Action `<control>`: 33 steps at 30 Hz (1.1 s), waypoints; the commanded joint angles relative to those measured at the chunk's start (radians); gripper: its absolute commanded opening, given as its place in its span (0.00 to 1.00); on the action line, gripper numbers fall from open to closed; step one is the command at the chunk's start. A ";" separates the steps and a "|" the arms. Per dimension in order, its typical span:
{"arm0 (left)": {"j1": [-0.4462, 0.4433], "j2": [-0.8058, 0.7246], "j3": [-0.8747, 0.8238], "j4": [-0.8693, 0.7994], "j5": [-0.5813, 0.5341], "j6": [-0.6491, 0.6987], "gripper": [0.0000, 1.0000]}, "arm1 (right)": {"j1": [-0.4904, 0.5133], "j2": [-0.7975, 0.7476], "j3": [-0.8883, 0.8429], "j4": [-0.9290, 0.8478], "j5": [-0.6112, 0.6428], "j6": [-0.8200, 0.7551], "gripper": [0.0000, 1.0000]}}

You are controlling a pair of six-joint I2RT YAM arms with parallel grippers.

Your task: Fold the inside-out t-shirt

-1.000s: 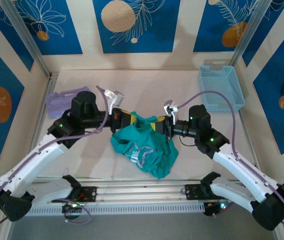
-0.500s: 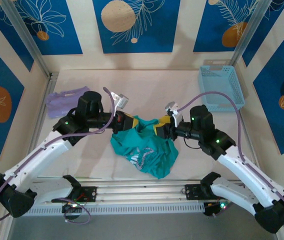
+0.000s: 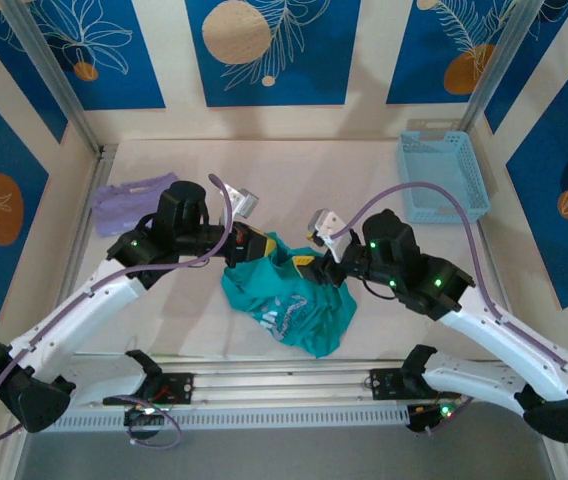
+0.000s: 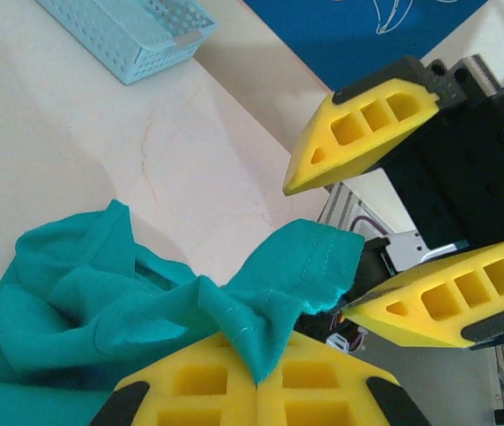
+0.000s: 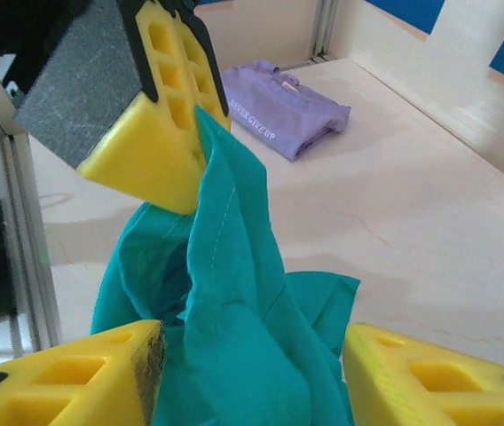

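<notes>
Teal inside-out t-shirt (image 3: pixel 289 300) is a crumpled heap in the middle of the table (image 3: pixel 364 170), toward the front edge, with one hemmed bit lifted off the pile. Left gripper (image 4: pixel 256 386) has its pads pressed together on that hem, I'd guess to hold it up as a second grab point, and the right gripper (image 5: pixel 252 355) is spread wide with the fabric hanging between its fingers, not pinching anything yet. Probably they want two points in hand to stretch it flat before folding.
</notes>
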 commanded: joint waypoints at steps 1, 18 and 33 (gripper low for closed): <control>0.009 0.005 0.033 -0.013 0.001 0.032 0.00 | 0.031 0.036 0.056 -0.039 0.086 -0.068 0.56; 0.009 -0.019 0.028 -0.111 -0.307 0.070 0.00 | 0.017 0.138 0.163 -0.006 0.003 0.132 0.00; -0.003 -0.197 -0.102 -0.241 -0.583 -0.003 0.50 | 0.060 0.326 0.154 0.224 -0.002 0.552 0.00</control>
